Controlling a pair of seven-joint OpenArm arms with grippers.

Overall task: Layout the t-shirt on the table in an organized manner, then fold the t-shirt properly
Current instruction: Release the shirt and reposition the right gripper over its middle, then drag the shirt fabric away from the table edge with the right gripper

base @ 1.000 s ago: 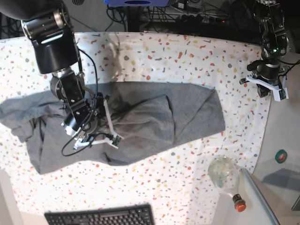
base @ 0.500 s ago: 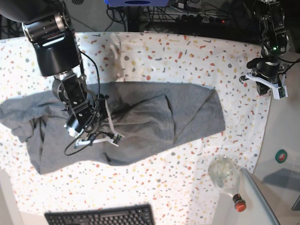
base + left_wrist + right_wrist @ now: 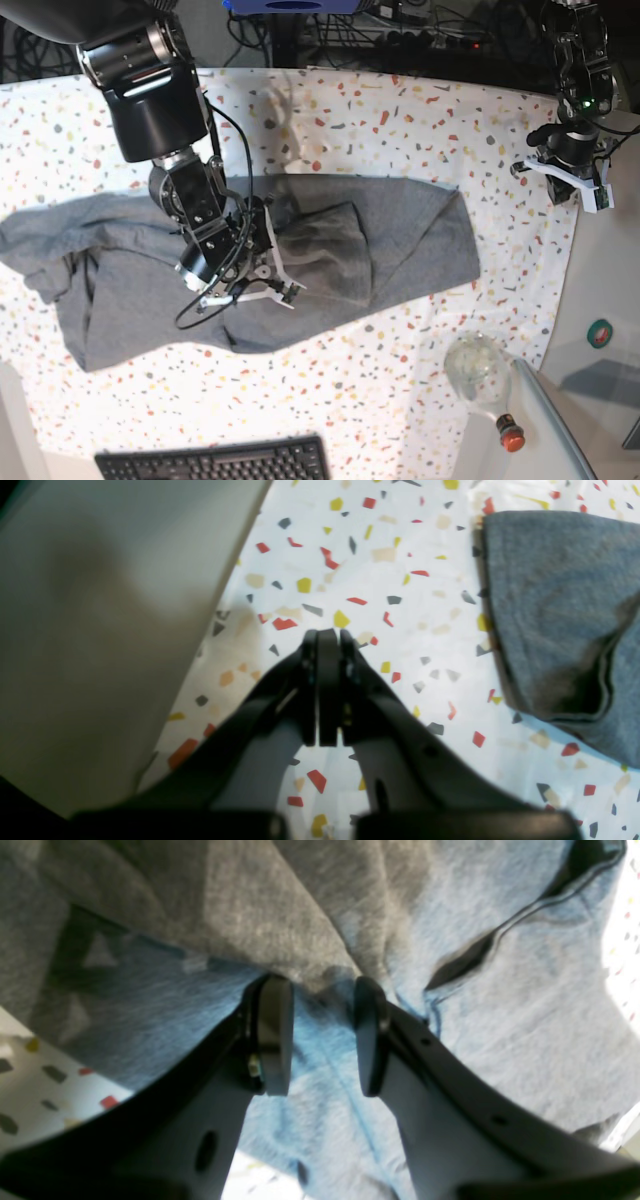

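Observation:
The grey t-shirt [image 3: 400,240] lies crumpled lengthwise across the speckled table [image 3: 400,110], with folds bunched near its middle. My right gripper [image 3: 272,285] is pressed down onto that bunched middle. In the right wrist view its fingers [image 3: 272,1035] stand a narrow gap apart over the fabric [image 3: 500,1015], and a ridge of cloth sits at their tips. My left gripper [image 3: 562,180] hovers at the table's right edge, apart from the shirt. In the left wrist view the gripper [image 3: 327,635] has its jaws pressed together with nothing in them, and the shirt's edge [image 3: 560,605] lies off to the right.
A clear glass bottle with a red cap [image 3: 482,378] lies at the front right. A black keyboard [image 3: 215,462] sits at the front edge. The plain grey side surface [image 3: 600,290] [image 3: 100,605] borders the table on the right, close beside the left gripper. Cables run along the back.
My right arm has slid to the right across the shirt and its jaws have narrowed. The left arm has barely shifted and stays shut.

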